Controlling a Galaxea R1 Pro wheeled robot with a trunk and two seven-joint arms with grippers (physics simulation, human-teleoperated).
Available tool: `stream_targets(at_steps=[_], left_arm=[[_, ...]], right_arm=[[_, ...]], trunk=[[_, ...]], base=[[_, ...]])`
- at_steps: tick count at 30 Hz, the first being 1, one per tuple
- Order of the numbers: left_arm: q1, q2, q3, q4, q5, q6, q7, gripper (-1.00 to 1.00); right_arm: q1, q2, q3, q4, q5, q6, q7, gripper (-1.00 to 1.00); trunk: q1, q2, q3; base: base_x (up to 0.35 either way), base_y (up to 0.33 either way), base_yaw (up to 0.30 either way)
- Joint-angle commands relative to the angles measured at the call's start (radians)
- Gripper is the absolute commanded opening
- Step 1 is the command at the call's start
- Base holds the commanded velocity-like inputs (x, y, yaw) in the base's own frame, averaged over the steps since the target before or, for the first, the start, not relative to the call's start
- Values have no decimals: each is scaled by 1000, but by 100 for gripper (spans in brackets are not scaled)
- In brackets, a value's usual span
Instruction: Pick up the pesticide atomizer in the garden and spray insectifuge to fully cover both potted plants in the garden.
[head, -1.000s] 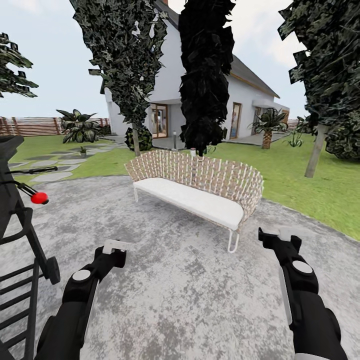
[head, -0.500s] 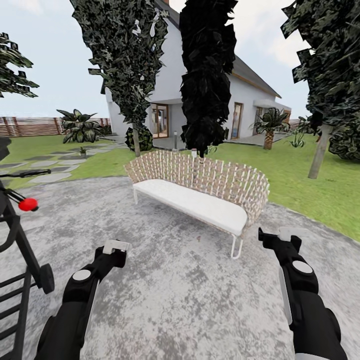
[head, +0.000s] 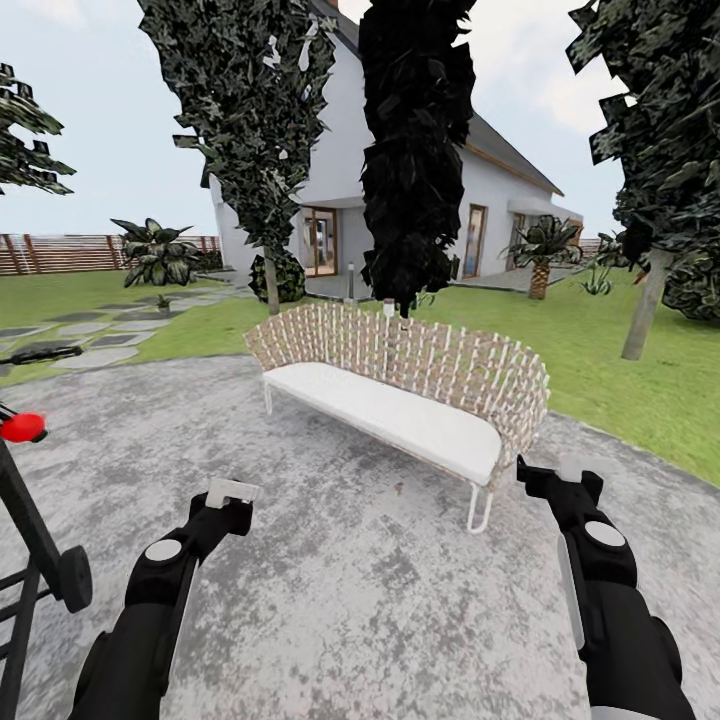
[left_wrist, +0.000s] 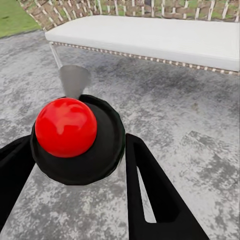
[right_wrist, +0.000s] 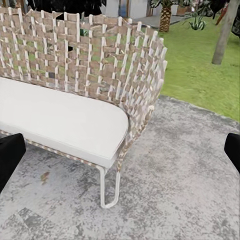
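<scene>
Patio paving (head: 380, 600) carries a woven bench (head: 400, 385); I see an atomizer but no potted plants near it. Left gripper (head: 232, 492): holding the sprayer. Right gripper (head: 560, 470): fingers spread, empty. I judge the sprayer light, rigid plastic; grip its neck.

Two glossy black arms are seen in the head view, each marked by a round grey disc at the wrist joint. The left gripper (head: 232, 492) and the right gripper (head: 573, 466) are capped in pale grey-white. Black fingers (left_wrist: 150, 192) are shown in the left wrist view.
</scene>
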Motion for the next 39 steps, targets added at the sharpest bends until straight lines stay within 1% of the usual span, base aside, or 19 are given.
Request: stream_targets(at_steps=[1, 15, 20, 22, 23, 25, 26, 27, 29, 30, 33, 36, 39], left_arm=[[-1, -1, 3, -2, -10, 2, -10, -100], [-1, -1, 2, -2, -11, 2, -10, -100], [-1, -1, 1, -2, -11, 2, -10, -100], [-1, -1, 1, -2, -11, 2, -10, -100], [-1, -1, 1, -2, -11, 2, -10, -100], [-1, -1, 1, -2, -11, 2, -10, -100], [-1, -1, 1, -2, -11, 2, -10, -100], [-1, -1, 1, -2, -11, 2, -10, -100], [-1, -1, 1, -2, -11, 2, -10, -100], [-1, -1, 1, -2, -11, 2, -10, -100], [-1, -1, 2, -1, -12, 2, -11, -100], [-1, -1, 2, 0, -12, 2, -10, -100], [-1, -2, 1, 0, -14, 2, -10, -100]], right_arm=[[-1, 1, -1, -1, 8, 5, 3, 100], [-1, 0, -1, -1, 8, 5, 3, 100], [-1, 1, 0, -1, 8, 5, 9, 100], [-1, 1, 7, 0, 8, 5, 10, 100], [-1, 1, 14, 0, 8, 5, 11, 100], [-1, 2, 49, 1, 8, 5, 11, 100], [-1, 2, 75, 2, 7, 5, 11, 100], [-1, 2, 114, 2, 7, 5, 11, 100], [-1, 1, 157, 2, 7, 5, 11, 100], [-1, 1, 170, 2, 6, 5, 11, 100], [-1, 1, 191, 2, 6, 5, 11, 100], [-1, 1, 195, 4, 5, 5, 11, 100], [-1, 1, 195, 36, 5, 5, 12, 100]], trunk=[[0, -1, -1], [0, -1, -1], [0, -1, -5], [0, -1, -6], [0, -1, -7], [0, -1, -7], [0, -1, -7], [0, -1, -7], [0, -1, -7], [0, -1, -7], [0, -1, -7], [0, -1, -7], [0, -1, -7]], base=[[344, -62, 0], [311, -150, 3], [71, -47, 159], [10, -6, 172], [4, -3, 86], [2, -1, 36], [1, -1, 18], [0, 0, 9], [0, 0, 5], [0, 0, 2], [0, 0, 1], [0, 0, 0], [0, 0, 0]])
